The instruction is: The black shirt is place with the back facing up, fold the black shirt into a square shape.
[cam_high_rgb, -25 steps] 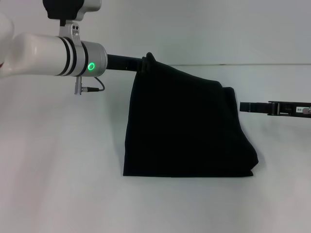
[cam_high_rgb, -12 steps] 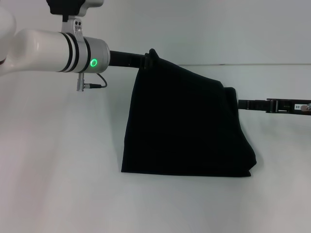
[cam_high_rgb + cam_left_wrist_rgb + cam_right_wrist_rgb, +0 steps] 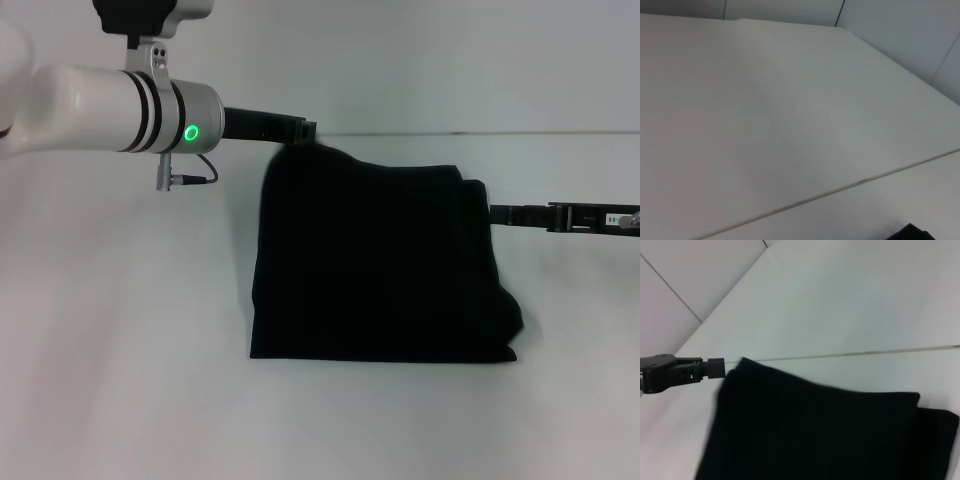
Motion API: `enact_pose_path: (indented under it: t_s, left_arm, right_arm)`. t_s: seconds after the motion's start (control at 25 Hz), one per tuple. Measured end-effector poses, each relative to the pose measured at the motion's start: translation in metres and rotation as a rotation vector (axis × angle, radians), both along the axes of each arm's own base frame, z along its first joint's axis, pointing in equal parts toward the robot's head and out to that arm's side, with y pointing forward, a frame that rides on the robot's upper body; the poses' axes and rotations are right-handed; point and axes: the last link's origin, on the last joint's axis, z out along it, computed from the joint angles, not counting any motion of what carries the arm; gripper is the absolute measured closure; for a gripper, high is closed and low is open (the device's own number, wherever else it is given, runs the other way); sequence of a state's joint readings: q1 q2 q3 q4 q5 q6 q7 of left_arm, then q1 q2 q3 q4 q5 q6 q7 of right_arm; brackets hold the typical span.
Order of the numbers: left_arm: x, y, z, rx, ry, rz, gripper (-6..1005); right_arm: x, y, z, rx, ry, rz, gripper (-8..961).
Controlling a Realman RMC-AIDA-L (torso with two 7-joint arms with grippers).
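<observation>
The shirt (image 3: 380, 265) is lying folded into a near square on the counter (image 3: 120, 380). The left gripper (image 3: 305, 131) is sitting at its far left corner, the right gripper (image 3: 500, 214) at its right edge; the left's jaws are barely open; I cannot tell the right's. Judging by this, the last fold is finishing; next, both arms need backing away cleanly.

1 black shirt (image 3: 380, 260), 2 grippers — left gripper (image 3: 300, 130), right gripper (image 3: 500, 214) — 1 table (image 3: 120, 380).
</observation>
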State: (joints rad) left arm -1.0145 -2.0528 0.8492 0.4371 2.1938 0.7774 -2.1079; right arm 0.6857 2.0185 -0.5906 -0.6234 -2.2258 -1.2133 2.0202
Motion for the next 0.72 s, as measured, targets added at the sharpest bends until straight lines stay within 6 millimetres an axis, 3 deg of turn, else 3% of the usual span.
enact_pose_path:
  t_s: [0.4,0.52,0.64,0.68,0.72]
  left_arm:
    - [-0.016,-0.001,0.033,0.062,-0.007,-0.002,643]
    - [-0.016,-0.019,0.038,-0.009,-0.039,-0.044,567]
    - [-0.017,-0.032,0.040,-0.047,-0.059,-0.067,385]
    - [-0.021,-0.053,0.040,-0.097,-0.092,-0.109,324]
    - [-0.021,-0.055,0.039,-0.103,-0.095,-0.115,287]
  right_arm:
    - [0.001,0.004,0.009,0.029,-0.003,-0.001,192]
    - [-0.001,0.006,0.014,0.047,0.007,0.015,191]
    - [-0.003,0.005,0.020,0.059,0.023,0.049,189]
    - [-0.003,0.004,0.022,0.065,0.029,0.063,189]
    - [-0.003,0.004,0.023,0.071,0.035,0.072,189]
